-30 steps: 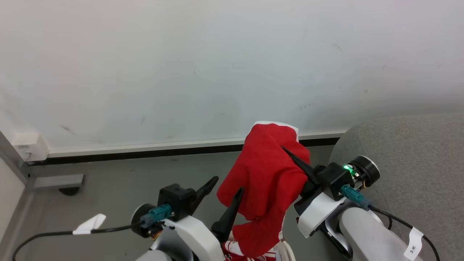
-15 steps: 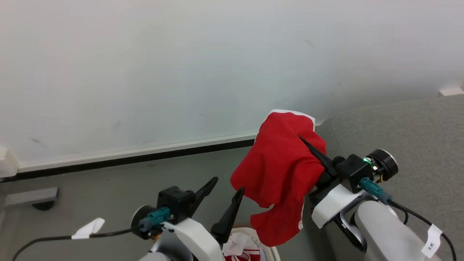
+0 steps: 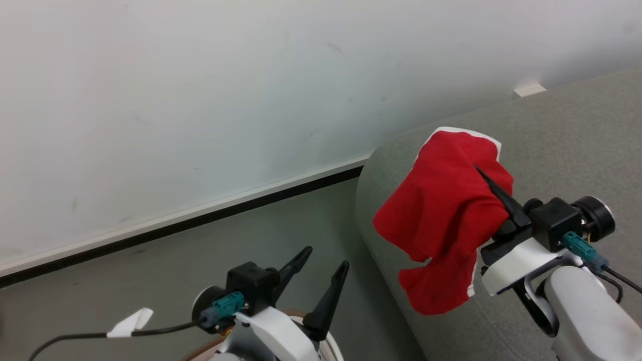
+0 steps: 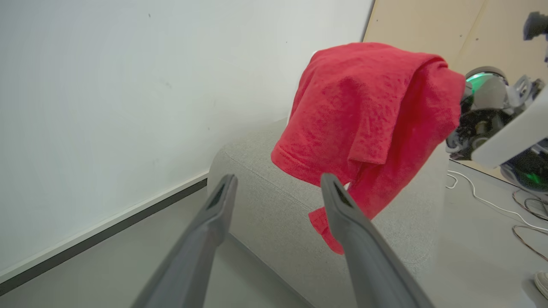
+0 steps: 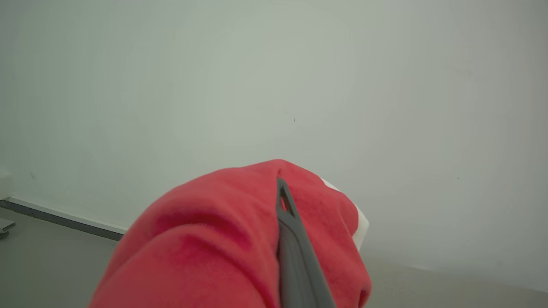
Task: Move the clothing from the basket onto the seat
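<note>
Nearest, the basket (image 3: 335, 351) shows as a sliver of rim at the bottom of the head view, under the left gripper (image 3: 326, 256), which has its fingers spread wide and holds nothing. Further out, the right gripper (image 3: 479, 173) is clenched on the red garment (image 3: 441, 220). The cloth is bunched and draped over the dark finger, with white trim on top and a loose flap hanging below. It hangs in the air at the rounded end of the seat (image 3: 551, 130), not yet laid down (whether the flap brushes the upholstery, I cannot tell). Judgement: carry it further in over the flat top before letting go, or it may slide off the curved edge to the floor (image 3: 150, 281). Lower so the flap lands first, then open and draw back along the finger line, since the cloth hooded over the finger could snag. Nothing lies on the visible cushion. Beyond it are the wall (image 3: 200, 75) with its dark baseboard (image 3: 225, 210) and cables (image 4: 479, 196) past the seat, none in the way.
</note>
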### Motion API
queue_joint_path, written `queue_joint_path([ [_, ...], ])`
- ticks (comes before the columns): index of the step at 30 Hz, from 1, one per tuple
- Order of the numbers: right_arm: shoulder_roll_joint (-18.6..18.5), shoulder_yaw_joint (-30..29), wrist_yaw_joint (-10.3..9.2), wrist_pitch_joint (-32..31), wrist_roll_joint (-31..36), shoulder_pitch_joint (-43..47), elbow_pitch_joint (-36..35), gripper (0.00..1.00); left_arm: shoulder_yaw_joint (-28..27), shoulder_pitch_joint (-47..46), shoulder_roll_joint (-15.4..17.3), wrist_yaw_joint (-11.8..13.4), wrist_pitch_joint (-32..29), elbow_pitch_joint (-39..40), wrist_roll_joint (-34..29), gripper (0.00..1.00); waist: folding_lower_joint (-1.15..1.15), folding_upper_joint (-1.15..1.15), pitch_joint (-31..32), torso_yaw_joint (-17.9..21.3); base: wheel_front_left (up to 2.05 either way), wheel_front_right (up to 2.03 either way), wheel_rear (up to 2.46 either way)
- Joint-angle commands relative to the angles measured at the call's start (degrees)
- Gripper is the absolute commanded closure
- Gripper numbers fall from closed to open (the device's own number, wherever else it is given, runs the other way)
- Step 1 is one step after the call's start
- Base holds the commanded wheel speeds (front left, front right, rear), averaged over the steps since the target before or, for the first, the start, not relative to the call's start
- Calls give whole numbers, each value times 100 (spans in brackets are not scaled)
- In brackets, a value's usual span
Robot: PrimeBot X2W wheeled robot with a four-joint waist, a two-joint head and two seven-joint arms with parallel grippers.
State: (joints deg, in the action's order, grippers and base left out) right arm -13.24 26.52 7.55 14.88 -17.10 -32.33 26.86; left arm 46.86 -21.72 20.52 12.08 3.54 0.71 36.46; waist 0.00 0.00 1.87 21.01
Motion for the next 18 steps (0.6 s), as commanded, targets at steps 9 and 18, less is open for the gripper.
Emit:
queue_joint_path([
  [9, -388, -630, -12, -85, -18, 312, -392, 100, 239, -22, -137, -40, -27, 145, -155, 0, 0, 0, -204, 549, 0, 0, 0],
  [18, -483, -1300, -13, -320, -83, 338, -794, 100, 398, -332, -120, -90, -211, 316, -317, 0, 0, 0, -774, 504, 0, 0, 0],
])
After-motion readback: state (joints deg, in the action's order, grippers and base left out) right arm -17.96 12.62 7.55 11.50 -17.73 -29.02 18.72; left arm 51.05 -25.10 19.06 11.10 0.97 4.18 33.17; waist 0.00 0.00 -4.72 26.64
